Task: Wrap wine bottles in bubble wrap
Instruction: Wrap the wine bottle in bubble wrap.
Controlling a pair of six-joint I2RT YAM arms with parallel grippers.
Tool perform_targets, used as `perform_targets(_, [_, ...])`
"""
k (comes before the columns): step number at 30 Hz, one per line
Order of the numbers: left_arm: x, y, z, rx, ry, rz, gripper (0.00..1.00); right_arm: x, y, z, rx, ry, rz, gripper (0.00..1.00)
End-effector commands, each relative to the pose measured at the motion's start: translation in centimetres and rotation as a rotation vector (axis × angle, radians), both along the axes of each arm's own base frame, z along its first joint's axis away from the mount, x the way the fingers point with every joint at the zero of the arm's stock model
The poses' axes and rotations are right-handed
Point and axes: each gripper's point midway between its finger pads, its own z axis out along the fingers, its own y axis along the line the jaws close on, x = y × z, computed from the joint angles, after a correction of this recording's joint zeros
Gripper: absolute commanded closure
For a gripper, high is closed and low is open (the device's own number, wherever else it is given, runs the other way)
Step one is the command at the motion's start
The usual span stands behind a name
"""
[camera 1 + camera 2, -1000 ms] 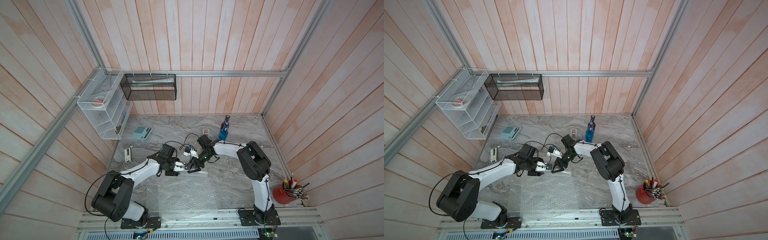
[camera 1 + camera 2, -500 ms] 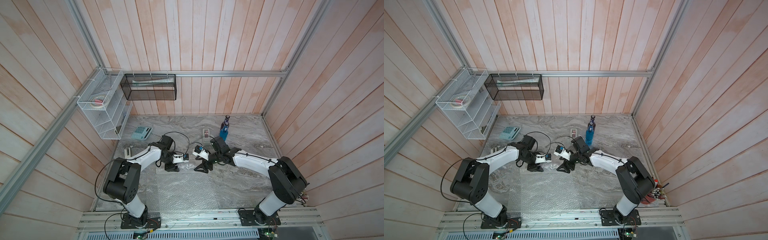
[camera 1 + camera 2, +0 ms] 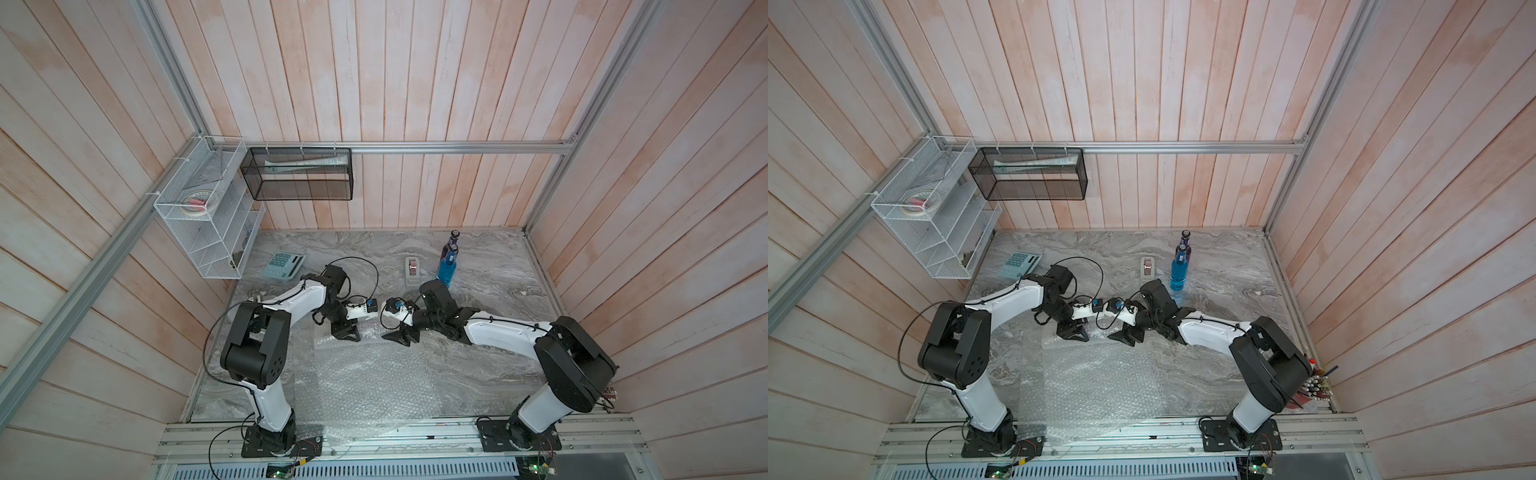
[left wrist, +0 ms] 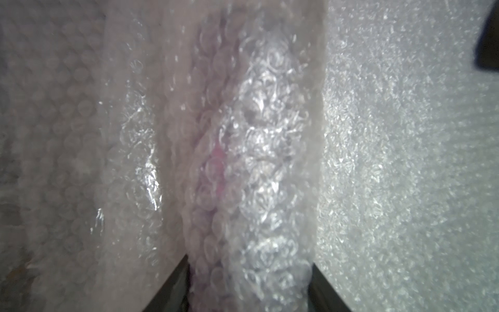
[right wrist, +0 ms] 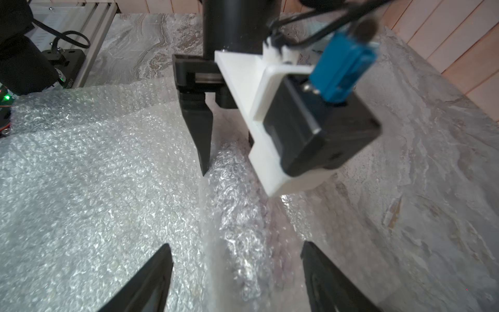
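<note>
A sheet of bubble wrap (image 3: pixel 370 386) (image 3: pixel 1100 382) lies flat at the table's front middle. Its far edge is rolled into a tube (image 5: pixel 235 189) (image 4: pixel 251 135) with a purple wine bottle (image 4: pixel 213 167) showing faintly through it. My left gripper (image 3: pixel 345 333) (image 4: pixel 249 266) is shut on this roll, one finger pressing each side. My right gripper (image 3: pixel 400 335) (image 5: pixel 236 250) straddles the same roll with its jaws open and gaps on both sides. A blue wine bottle (image 3: pixel 446 270) (image 3: pixel 1178 274) stands upright at the back right, with a purple one (image 3: pixel 454 241) just behind it.
A grey tape dispenser (image 3: pixel 411 270) sits left of the standing bottles. A calculator (image 3: pixel 284 266) lies at the back left under a white wire rack (image 3: pixel 208 224). A black mesh basket (image 3: pixel 299 174) hangs on the back wall. A pen cup (image 3: pixel 1316 386) stands by the right arm's base.
Both arms have changed posture, the left elbow swinging inward and the right one outward. The left gripper has stayed on the roll. The right gripper has shifted a little to the right along it.
</note>
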Motion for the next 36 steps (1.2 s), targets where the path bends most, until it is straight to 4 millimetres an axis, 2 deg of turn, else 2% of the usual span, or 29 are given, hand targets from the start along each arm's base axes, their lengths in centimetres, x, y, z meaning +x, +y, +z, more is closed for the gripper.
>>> perform_targets(1, [0.4, -0.6, 0.2, -0.031, 0.017, 0.014, 0.46, 0.1, 0.5, -1.2, -0.017, -0.006, 0.021, 0.25])
perform_targets(6, [1.2, -0.9, 1.1, -0.066, -0.016, 0.025, 0.37, 0.4, 0.2, -3.1, -0.06, 0.008, -0.001, 0.27])
perform_targets(11, [1.5, -1.3, 2.9, -0.115, -0.04, 0.037, 0.23, 0.5, -0.4, -4.9, -0.133, 0.018, -0.002, 0.28])
perform_targets(15, [1.7, -1.9, 5.8, -0.19, -0.075, 0.069, 0.12, 0.5, -0.4, -4.8, -0.139, 0.018, -0.001, 0.29])
perform_targets(19, [1.0, -1.8, 8.2, -0.236, -0.096, 0.11, 0.08, 0.4, -0.1, -4.0, -0.112, 0.028, -0.002, 0.29])
perform_targets(22, [0.7, -1.5, 9.7, -0.252, -0.114, 0.171, 0.07, 0.8, 0.5, -2.3, -0.061, 0.036, -0.016, 0.28])
perform_targets(27, [2.5, -0.4, 13.1, -0.289, -0.206, 0.429, 0.06, 2.2, 0.2, 2.3, 0.065, 0.051, -0.11, 0.24])
perform_targets(31, [3.9, 0.5, 16.0, -0.359, -0.187, 0.706, 0.04, 4.3, -2.0, 5.6, 0.151, 0.085, -0.292, 0.2])
perform_targets(33, [4.2, 0.9, 16.6, -0.393, -0.126, 0.838, 0.05, 5.9, -3.3, 6.9, 0.197, 0.15, -0.426, 0.2])
perform_targets(36, [4.5, 1.1, 16.9, -0.456, -0.004, 1.022, 0.05, 7.9, -5.5, 7.7, 0.251, 0.267, -0.63, 0.2])
